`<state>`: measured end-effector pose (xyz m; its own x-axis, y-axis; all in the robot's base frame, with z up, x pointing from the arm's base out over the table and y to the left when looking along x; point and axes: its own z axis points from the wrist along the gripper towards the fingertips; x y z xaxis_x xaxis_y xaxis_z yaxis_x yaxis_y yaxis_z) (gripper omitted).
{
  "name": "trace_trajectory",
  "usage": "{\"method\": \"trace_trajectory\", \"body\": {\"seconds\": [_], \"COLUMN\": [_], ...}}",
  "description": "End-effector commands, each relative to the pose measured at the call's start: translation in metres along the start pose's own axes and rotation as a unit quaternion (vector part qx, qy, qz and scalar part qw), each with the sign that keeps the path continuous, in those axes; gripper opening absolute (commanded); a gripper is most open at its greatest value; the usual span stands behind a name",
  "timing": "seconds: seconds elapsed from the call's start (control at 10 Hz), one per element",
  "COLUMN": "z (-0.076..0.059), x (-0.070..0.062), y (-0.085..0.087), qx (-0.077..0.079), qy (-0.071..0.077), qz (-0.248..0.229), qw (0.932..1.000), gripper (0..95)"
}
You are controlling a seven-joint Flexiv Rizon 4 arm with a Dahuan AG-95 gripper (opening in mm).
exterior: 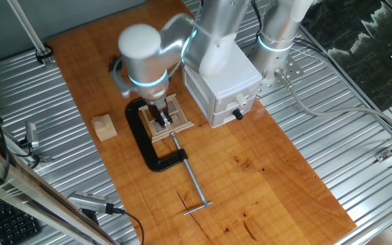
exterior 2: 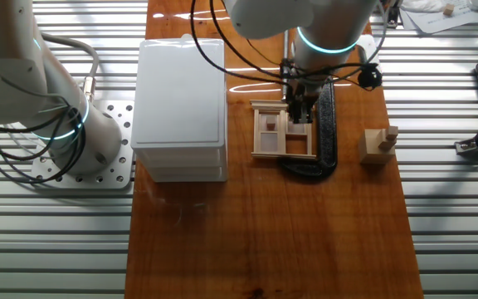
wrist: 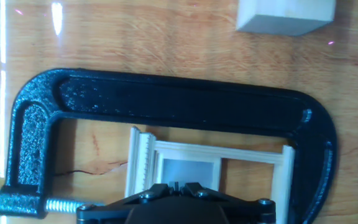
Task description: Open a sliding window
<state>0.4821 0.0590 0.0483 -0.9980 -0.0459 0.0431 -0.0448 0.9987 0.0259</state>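
Note:
The sliding window point(exterior: 167, 117) is a small light-wood frame lying flat on the wooden board, held inside a black C-clamp point(exterior: 141, 139). It also shows in the other fixed view point(exterior 2: 270, 133) and in the hand view point(wrist: 210, 163). My gripper point(exterior: 162, 120) points straight down onto the window's middle. In the other fixed view the gripper point(exterior 2: 299, 112) stands over the side of the frame nearest the clamp. In the hand view the gripper point(wrist: 176, 185) has its fingertips point(wrist: 161, 189) pressed close together, with no clear gap, just above a pale pane. Where the tips meet the window is hidden.
A white box with a black knob point(exterior: 222, 85) point(exterior 2: 181, 104) stands beside the window. A wooden block with a raised part on top sits on the other side of the clamp point(exterior 2: 378, 144) point(wrist: 286, 15). The clamp's long screw point(exterior: 190, 178) runs towards the board's front. Metal ribbed table surrounds the board.

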Motion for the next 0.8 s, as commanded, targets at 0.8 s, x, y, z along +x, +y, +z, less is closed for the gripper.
{"method": "trace_trajectory", "body": {"seconds": [0.8], "z": [-0.08], "x": [0.032], "y": [-0.043], "qx": [-0.009], "qy": [-0.043], "qz": [0.004], "qw": [0.999], "gripper": [0.0]}}
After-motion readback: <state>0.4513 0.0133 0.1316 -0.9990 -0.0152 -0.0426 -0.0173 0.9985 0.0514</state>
